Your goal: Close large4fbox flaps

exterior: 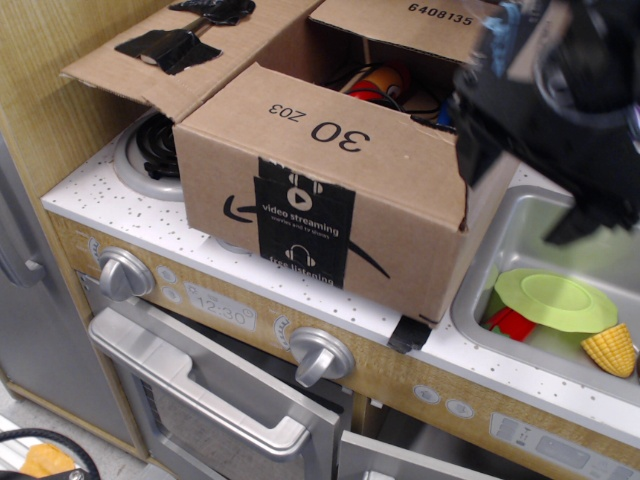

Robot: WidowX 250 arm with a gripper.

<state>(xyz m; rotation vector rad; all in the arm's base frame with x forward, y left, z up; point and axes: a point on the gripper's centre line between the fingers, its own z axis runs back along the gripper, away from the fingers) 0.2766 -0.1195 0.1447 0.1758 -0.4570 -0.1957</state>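
The large brown cardboard box [330, 190] printed "30 Z03" sits on the white speckled toy-kitchen counter [100, 185], its top open. Left, the tape-patched flap [165, 50] splays outward; far, the "6408135" flap [410, 22] stands. The blurred black gripper [560, 110] (opening unreadable) hovers right; best sweep inward, pressing the right-hand flap down.

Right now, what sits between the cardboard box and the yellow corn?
In this one view, a green plate and a red piece lie in the sink.
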